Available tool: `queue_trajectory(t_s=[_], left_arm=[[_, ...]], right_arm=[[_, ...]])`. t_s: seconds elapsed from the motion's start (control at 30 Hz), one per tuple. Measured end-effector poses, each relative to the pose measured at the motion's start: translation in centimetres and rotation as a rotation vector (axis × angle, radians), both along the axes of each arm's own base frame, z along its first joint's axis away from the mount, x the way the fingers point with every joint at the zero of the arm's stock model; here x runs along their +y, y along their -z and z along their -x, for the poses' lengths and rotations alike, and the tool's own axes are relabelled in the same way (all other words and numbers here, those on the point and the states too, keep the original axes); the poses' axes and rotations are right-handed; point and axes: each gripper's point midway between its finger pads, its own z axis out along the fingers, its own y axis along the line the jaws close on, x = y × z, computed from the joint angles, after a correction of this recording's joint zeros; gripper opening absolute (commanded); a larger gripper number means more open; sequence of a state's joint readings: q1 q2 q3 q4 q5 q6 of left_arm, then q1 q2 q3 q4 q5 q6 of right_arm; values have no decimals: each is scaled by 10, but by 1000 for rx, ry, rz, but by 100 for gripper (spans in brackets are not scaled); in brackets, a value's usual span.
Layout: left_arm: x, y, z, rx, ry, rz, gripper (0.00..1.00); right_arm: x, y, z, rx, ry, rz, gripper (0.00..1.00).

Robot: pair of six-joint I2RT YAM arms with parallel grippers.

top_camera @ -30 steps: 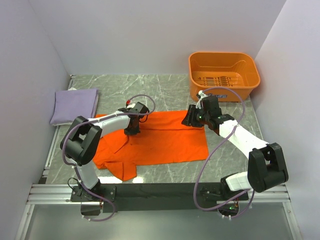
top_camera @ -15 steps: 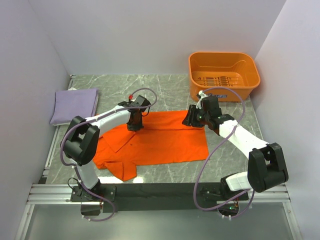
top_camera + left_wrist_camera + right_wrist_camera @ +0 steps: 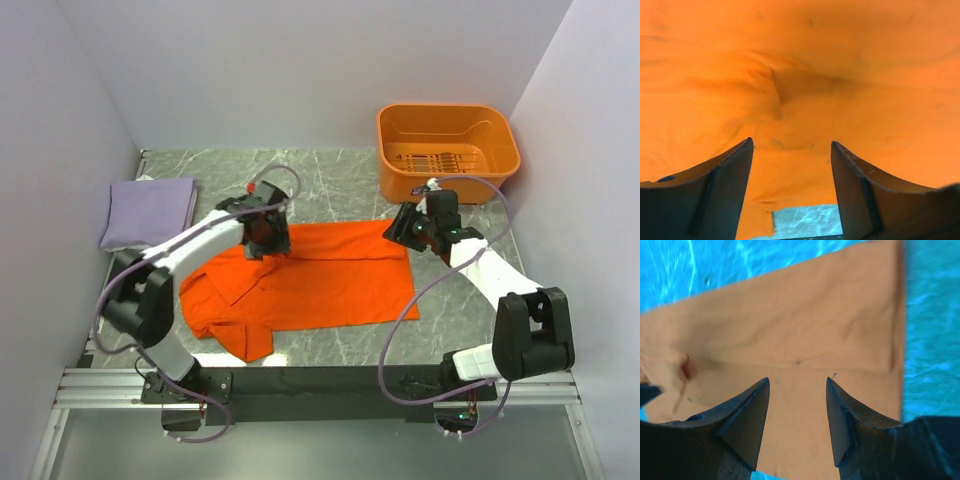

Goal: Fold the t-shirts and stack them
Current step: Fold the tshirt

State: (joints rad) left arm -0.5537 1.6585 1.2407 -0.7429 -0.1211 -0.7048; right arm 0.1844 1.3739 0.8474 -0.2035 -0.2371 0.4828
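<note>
Two t-shirts are lying on the desk. The lavender t-shirt (image 3: 148,210) is sitting folded flat near the far left corner, well apart from both arms. The orange t-shirt (image 3: 320,285) is lying spread across the middle of the desk, its long axis running left to right, parallel to the near edge. Its neck end seems to be pointing toward the left edge, with one sleeve (image 3: 245,342) sticking out toward the near edge, and its straight hem is facing the right edge.

The left tool (image 3: 268,238) is hovering over the far edge of the orange cloth, toward its left end. Its fingers (image 3: 720,190) are standing wide apart, with only rumpled cloth showing beneath them and nothing pinched. The right tool (image 3: 408,226) is hanging over the shirt's far right corner, its fingers (image 3: 742,420) likewise spread and gripping nothing. The orange plastic basket (image 3: 447,150) is sitting in the far right corner of the desk, beyond the right arm.

Each arm is standing nearest its own end of the shirt's far edge, and the body of the cloth is lying nearward of both tools. The coming move is likely turning on that. Any fold along the long axis is going to need both ends taken together.
</note>
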Motion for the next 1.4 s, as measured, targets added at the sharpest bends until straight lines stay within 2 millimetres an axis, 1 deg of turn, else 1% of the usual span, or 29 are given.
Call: queue_trajectory(t_s=[0.07, 0.13, 0.17, 0.23, 0.3, 0.33, 0.37, 0.47, 0.57, 0.67, 0.73, 0.8, 0.83, 0.9, 1.03, 1.1, 1.2, 1.37, 1.4], left_arm=[[13, -20, -12, -57, -47, 39, 62], [34, -38, -30, -117, -121, 79, 56], [47, -43, -40, -146, -162, 94, 54], [77, -46, -57, -181, -250, 113, 49], [105, -36, -67, -178, -327, 111, 47], [114, -30, -70, -171, -350, 108, 46], [122, -20, -71, -148, -372, 105, 46], [132, 9, -77, -86, -400, 97, 45], [140, 37, -77, -19, -424, 81, 44], [151, 56, -76, 29, -454, 66, 44], [159, 63, -78, 46, -475, 62, 45], [164, 62, -85, 38, -487, 62, 46], [166, 63, -89, 33, -493, 60, 46], [167, 64, -94, 35, -497, 59, 46], [165, 65, -107, 27, -494, 68, 46], [162, 65, -116, 21, -489, 73, 47], [155, 64, -132, 4, -473, 79, 47], [138, 62, -161, -22, -452, 110, 49], [134, 60, -171, -32, -447, 124, 50]], right_arm=[[-7, 3, -4, 15, 44, -38, 55], [-12, 11, -9, 38, 84, -80, 54], [-12, 15, -9, 51, 95, -94, 54], [-10, 25, -10, 88, 110, -130, 54], [-6, 37, -9, 134, 122, -160, 54], [-5, 41, -9, 151, 128, -171, 54], [-4, 46, -10, 166, 135, -178, 54], [-4, 56, -9, 205, 156, -192, 56], [-1, 64, -11, 241, 160, -207, 57], [3, 77, -16, 288, 160, -222, 57], [5, 82, -16, 312, 168, -236, 57], [3, 81, -18, 310, 187, -231, 55], [1, 82, -18, 316, 204, -228, 51], [-1, 83, -20, 318, 221, -217, 46], [-7, 86, -25, 332, 268, -199, 45], [-9, 86, -28, 335, 287, -189, 44], [-19, 86, -33, 331, 335, -149, 43], [-39, 87, -38, 333, 412, -109, 43], [-45, 87, -40, 332, 429, -100, 43]])
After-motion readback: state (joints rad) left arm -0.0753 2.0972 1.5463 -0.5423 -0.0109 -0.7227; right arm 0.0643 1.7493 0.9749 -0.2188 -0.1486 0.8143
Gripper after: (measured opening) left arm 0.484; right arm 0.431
